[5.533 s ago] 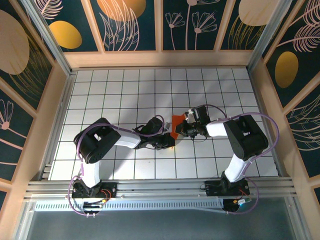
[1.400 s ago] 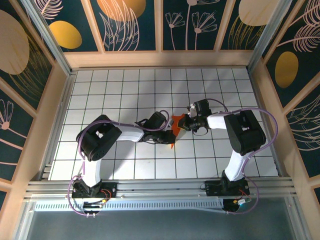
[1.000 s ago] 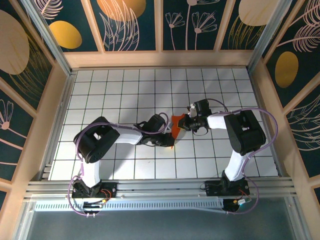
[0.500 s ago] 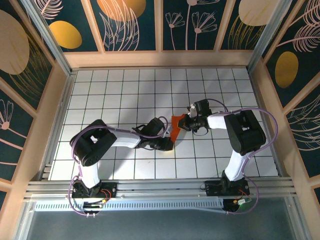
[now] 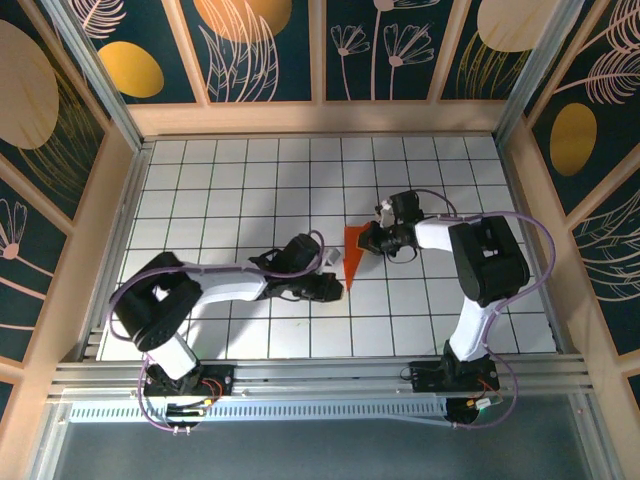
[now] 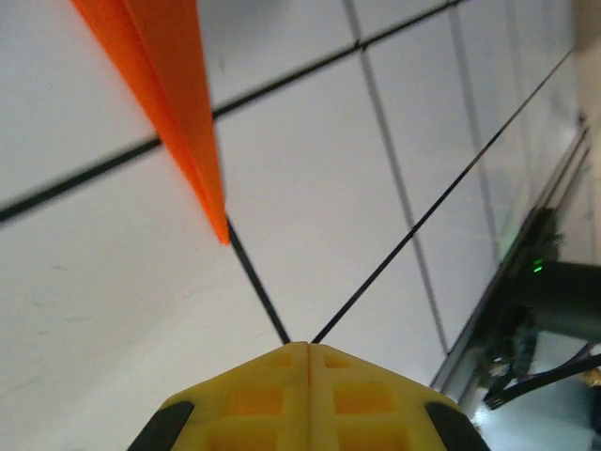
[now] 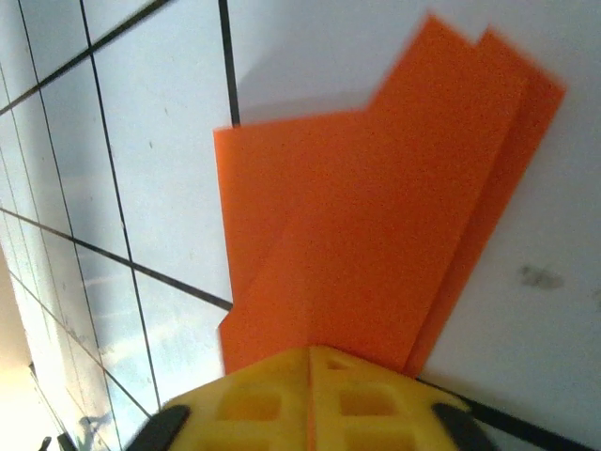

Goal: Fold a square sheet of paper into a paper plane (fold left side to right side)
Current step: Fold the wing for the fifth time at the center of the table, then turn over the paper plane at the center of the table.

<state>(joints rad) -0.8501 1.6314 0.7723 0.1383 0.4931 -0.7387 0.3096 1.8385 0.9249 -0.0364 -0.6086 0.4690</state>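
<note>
On the white grid table (image 5: 200,180), note that the left gripper (image 5: 333,287) — jaws clenched, empty — has drawn back just clear of the nose. The paper plane (image 5: 352,255) lies mid-table as a narrow dart. The right gripper (image 5: 370,240) stays pinched on its wide tail. Treat the crease as set — folding looks nearly complete.

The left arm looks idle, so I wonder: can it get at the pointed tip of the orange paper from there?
Probably yes. The tip of the paper plane lies just ahead of the left gripper, with bare tile between them. The right gripper sits at the wide end, out of the way.
</note>
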